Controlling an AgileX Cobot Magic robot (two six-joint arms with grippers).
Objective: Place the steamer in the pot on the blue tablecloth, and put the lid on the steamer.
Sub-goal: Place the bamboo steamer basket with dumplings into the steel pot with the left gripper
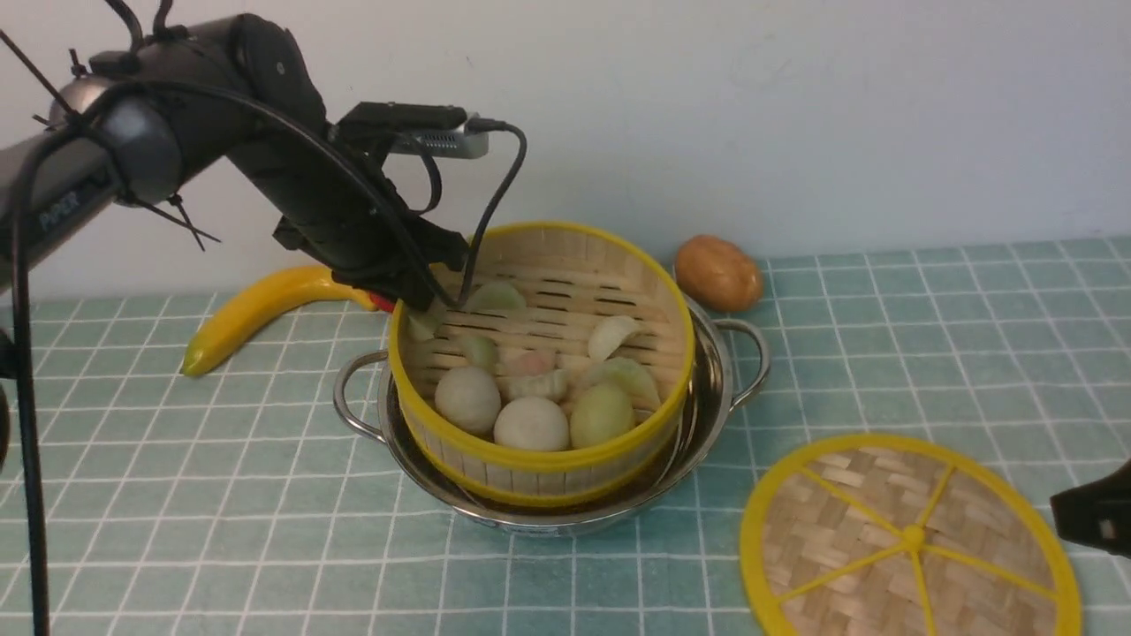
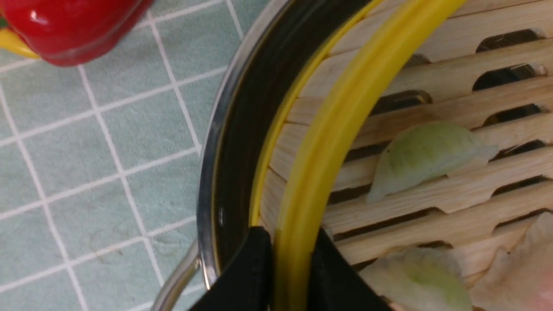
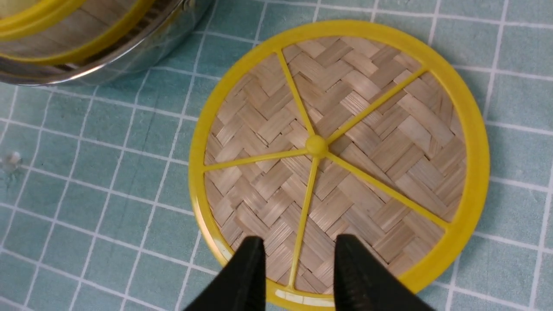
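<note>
1. Left gripper (image 2: 293,246) is clenched on the steamer's (image 1: 530,473) yellow rim, one finger on each side
2. The steamer, holding dumplings (image 1: 610,336), sits inside the pot (image 1: 711,397) on the blue tablecloth (image 1: 177,495)
3. The lid (image 1: 910,539) lies flat right of the pot, apart from it
4. Right gripper (image 3: 298,263) hovers over the lid's edge, jaws apart, empty

Light is soft, even and fairly bright in all three views; the front view looks faintly hazy, with low contrast. Shadows are weak: a thin dark band under the pot (image 1: 530,523) and a soft edge beside the lid (image 3: 371,142). Small glare spots sit on the pepper (image 2: 65,26) and on the lid's yellow rim. The left wrist view is slightly blurred throughout, its jaws flat black. The lid's weave is sharp.
</note>
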